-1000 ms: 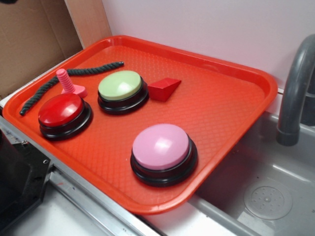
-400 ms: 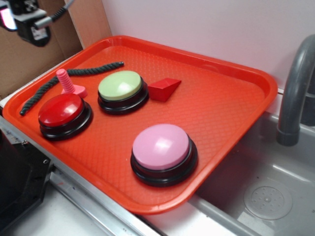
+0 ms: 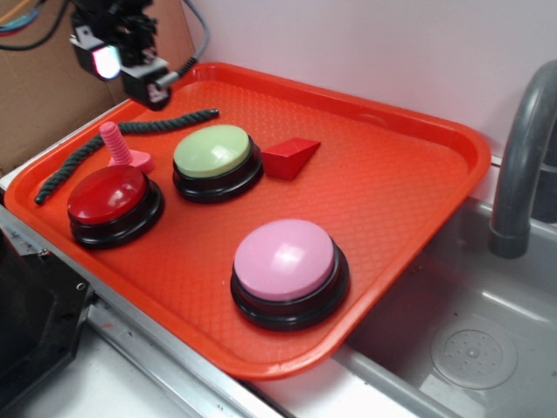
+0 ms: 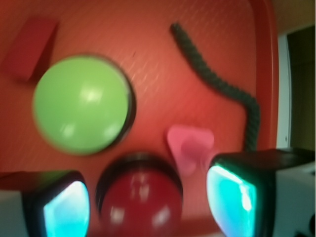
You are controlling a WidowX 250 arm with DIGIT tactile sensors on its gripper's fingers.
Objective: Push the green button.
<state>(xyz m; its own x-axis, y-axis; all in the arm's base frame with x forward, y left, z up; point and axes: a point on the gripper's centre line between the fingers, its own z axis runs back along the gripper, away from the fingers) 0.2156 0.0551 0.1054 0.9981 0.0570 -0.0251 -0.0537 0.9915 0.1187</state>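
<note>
The green button (image 3: 212, 151) (image 4: 80, 104), a pale yellow-green dome on a black base, sits on the orange tray (image 3: 392, 192) left of its middle. My gripper (image 3: 130, 61) (image 4: 148, 202) hangs high over the tray's back-left corner, well above and to the left of the green button. Its two fingers stand wide apart with nothing between them. In the wrist view the red button (image 4: 140, 195) lies below the gap between the fingers, and the green one is up and to the left.
A red button (image 3: 111, 198) and a pink bolt-like peg (image 3: 117, 146) stand at the tray's left. A dark rope (image 3: 113, 144) lies along the back-left rim, a red wedge (image 3: 291, 157) beside the green button, a pink button (image 3: 285, 261) near the front. A grey sink (image 3: 461, 340) and faucet (image 3: 522, 157) are at right.
The gripper has come into view from the upper left and moved right and down over the tray's back-left corner. Nothing on the tray has moved.
</note>
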